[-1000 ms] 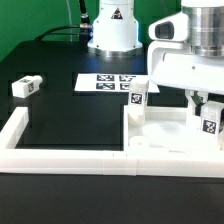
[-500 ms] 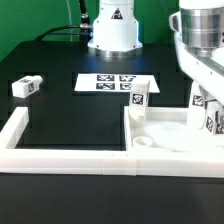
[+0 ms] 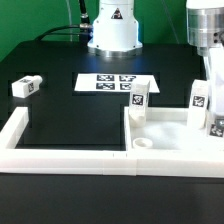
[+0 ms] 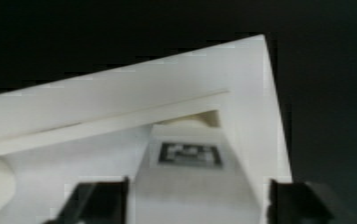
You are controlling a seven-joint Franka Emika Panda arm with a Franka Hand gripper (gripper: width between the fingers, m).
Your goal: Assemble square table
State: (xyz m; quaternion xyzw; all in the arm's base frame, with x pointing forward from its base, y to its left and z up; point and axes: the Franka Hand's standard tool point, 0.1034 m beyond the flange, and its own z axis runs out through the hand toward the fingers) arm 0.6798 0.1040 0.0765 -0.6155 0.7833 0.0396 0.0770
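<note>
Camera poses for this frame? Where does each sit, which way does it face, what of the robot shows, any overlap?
Exterior view: off the arm, raised, opposite the robot's base, looking across the wall and tabletop; base and arm show.
Wrist view: on the wrist, looking down at a tabletop corner and a tagged leg; only the gripper, closed on the leg, and its fingers show.
Shared: the tabletop and, probably, the leg under the arm.
</note>
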